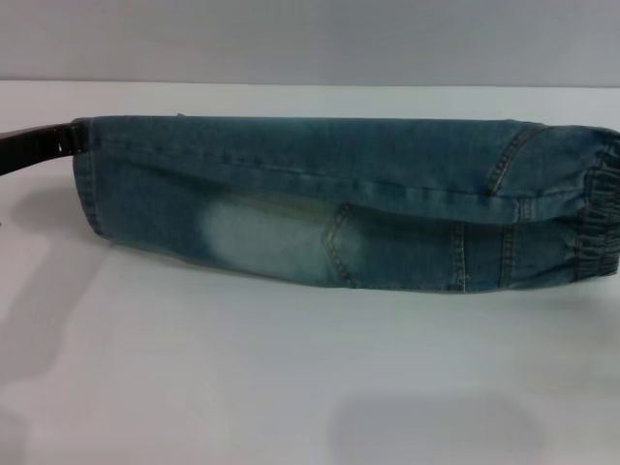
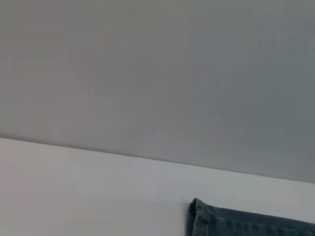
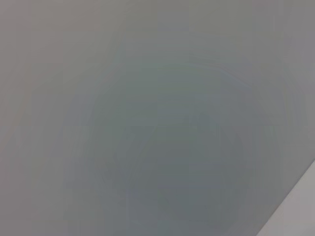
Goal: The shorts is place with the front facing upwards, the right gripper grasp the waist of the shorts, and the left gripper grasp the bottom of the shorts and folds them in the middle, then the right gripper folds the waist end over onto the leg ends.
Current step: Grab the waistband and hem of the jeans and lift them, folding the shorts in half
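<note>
Over the white table (image 1: pixel 291 387), the shorts (image 1: pixel 339 203) are held up folded lengthwise

Waist (image 1: pixel 603 218) cut off at frame edge

The grippers carry the load over a white counter (image 1: pixel 242 378). The denim shorts (image 1: pixel 320 208) are held up above it, folded lengthwise into a long band.

Looks like a bare test or lab setup, not a home. A plain white table (image 1: pixel 291 387) runs up to a blank grey wall (image 1: pixel 310 39), with no furniture, decoration or household clutter around it. The only item held up is a pair of folded denim shorts (image 1: pixel 339 203), and a dark robot arm part reaches in at the table's left edge.
</note>
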Controlling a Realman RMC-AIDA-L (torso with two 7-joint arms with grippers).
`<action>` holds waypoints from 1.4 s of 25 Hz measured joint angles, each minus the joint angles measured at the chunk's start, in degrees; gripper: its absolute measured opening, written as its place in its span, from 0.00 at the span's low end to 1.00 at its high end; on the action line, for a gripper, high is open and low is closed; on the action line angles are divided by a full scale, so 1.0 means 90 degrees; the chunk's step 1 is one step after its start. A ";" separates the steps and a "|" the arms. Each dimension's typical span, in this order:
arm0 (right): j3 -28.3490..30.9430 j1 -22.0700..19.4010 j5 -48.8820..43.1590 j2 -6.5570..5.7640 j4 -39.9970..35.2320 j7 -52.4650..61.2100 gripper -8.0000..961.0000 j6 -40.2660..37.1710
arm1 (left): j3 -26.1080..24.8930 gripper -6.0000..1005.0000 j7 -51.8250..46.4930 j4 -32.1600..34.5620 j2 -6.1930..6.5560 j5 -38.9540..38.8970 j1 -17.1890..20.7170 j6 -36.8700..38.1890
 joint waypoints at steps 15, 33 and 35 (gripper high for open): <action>0.0632 0.0490 -0.0013 -0.0010 -0.0590 -0.0166 0.06 -0.0088 | -0.0002 0.13 0.0701 0.0666 -0.0001 -0.0714 -0.0387 0.0397; 0.1627 0.1166 -0.0008 -0.0037 -0.1606 -0.0817 0.07 -0.0836 | 0.0052 0.15 0.1398 0.2148 -0.0001 -0.1289 -0.1467 0.1158; 0.1996 0.1337 -0.0006 -0.0048 -0.1899 -0.1041 0.07 -0.0991 | 0.0100 0.15 0.1588 0.2491 -0.0009 -0.1553 -0.1623 0.1493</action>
